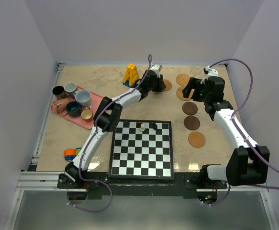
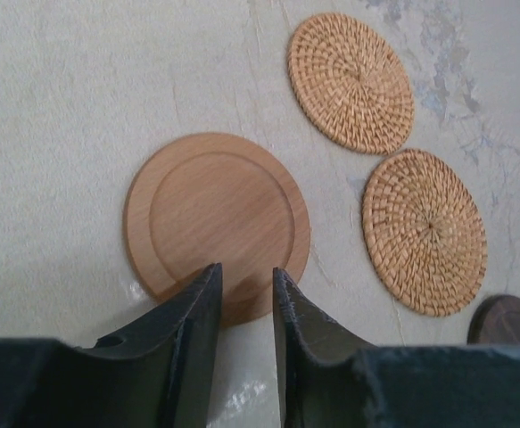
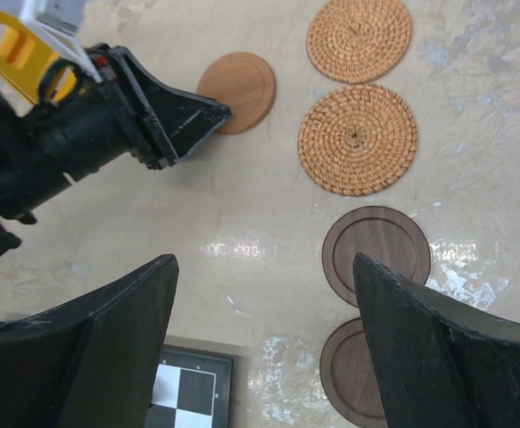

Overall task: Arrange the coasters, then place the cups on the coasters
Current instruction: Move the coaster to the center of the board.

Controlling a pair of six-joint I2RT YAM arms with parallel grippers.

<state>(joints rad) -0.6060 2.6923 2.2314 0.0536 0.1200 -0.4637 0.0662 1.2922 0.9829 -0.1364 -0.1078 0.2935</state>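
Observation:
A light wooden coaster (image 2: 215,214) lies flat at the far middle of the table. My left gripper (image 2: 246,272) hovers at its near edge, jaws narrowed to a small gap with nothing clamped between them. Two woven coasters (image 2: 350,82) (image 2: 425,232) lie to its right. Nearer than them, two dark coasters (image 3: 375,254) (image 3: 358,374) and a tan one (image 1: 196,139) run down the right side. My right gripper (image 3: 266,263) hangs wide open above the woven coasters. The cups (image 1: 83,98) stand together on the pink tray (image 1: 96,103) at the left.
A chessboard (image 1: 141,148) fills the near middle, with two small pieces (image 1: 142,127) at its far edge. A yellow object (image 1: 131,74) stands just left of the left gripper. Small orange and blue items (image 1: 70,154) sit at the near left.

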